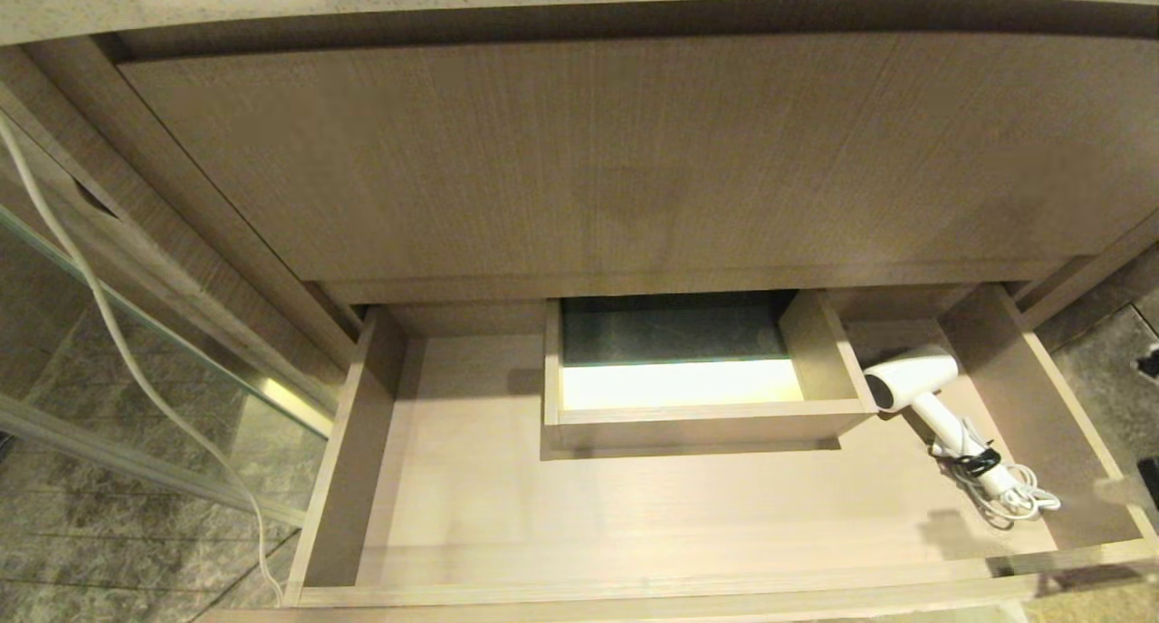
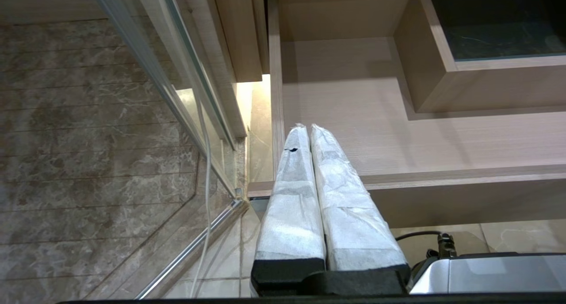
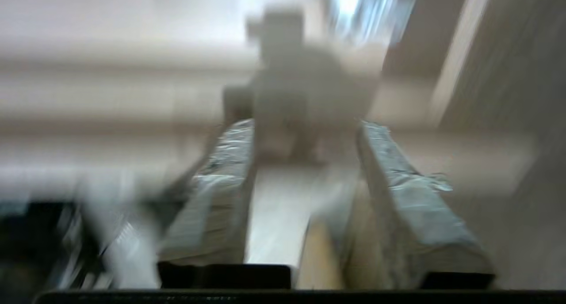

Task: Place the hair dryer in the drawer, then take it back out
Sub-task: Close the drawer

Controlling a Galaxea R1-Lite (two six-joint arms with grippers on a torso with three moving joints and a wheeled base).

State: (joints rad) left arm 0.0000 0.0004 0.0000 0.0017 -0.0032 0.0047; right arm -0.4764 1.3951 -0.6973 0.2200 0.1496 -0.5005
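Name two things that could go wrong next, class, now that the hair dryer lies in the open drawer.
1. The hair dryer lies in the drawer's right part, its barrel against the boxed cut-out; a grab there could jam a finger on that wall.
2. Its bundled cord sprawls loose by the handle end and may snag or trail when lifted.
3. The right gripper, open and empty, could misjudge the slim handle.

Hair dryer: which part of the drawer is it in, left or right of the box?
The hair dryer lies in the drawer's right part, beside the boxed cut-out; the left part holds nothing.
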